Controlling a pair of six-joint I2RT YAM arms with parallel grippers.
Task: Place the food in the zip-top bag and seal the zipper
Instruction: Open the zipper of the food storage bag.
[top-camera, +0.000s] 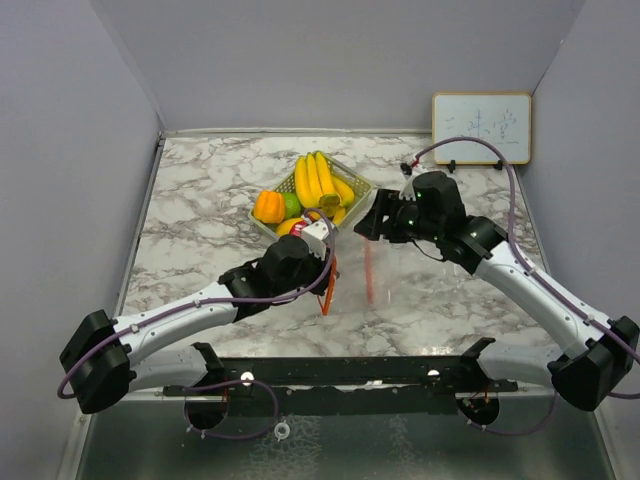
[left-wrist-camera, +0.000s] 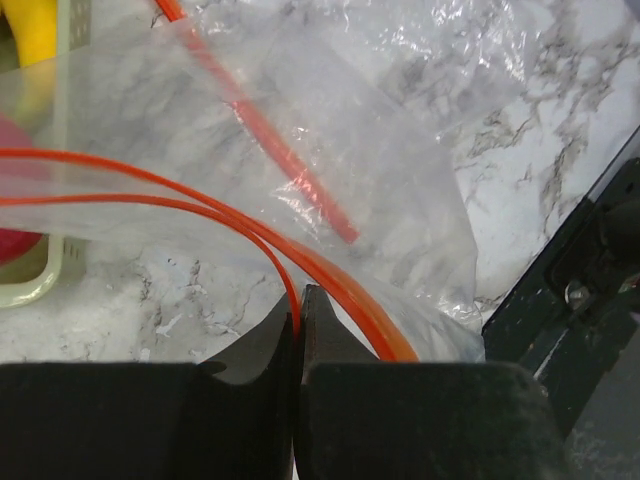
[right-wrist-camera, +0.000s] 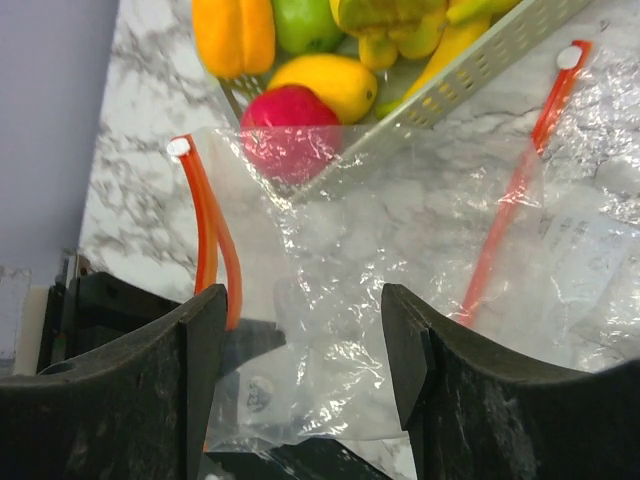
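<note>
- Pinching the orange zipper (left-wrist-camera: 250, 225) of the zip-top bag (left-wrist-camera: 380, 180) with my left gripper (left-wrist-camera: 298, 300): jaws pressed together, the strip caught right between the tips.
- The clear film rises from that pinch and drapes out over the marble table (top-camera: 200, 200), crinkled and catching the light.
- My right gripper (right-wrist-camera: 305, 310) hangs above the bag with its jaws spread wide; there is only plastic below them, and nothing is held.
- From the right wrist I see two runs of the orange track, one curling up beside my left-hand finger, the other slanting across the far side of the bag.
- None of the food is inside the bag; it is all over at the pale green basket (top-camera: 362, 185), just beyond the bag's mouth.
- The bananas (top-camera: 315, 180) are piled along the top of the basket.
- An orange fruit (right-wrist-camera: 235, 35), a lime (right-wrist-camera: 305, 22) and a yellow fruit (right-wrist-camera: 330, 85) crowd the near side.
- The red apple (right-wrist-camera: 290, 125) sits at the basket's near corner, seen partly through the bag's film; I cannot tell if it touches the plastic.
- A small whiteboard (top-camera: 481, 127) leans at the back right.
</note>
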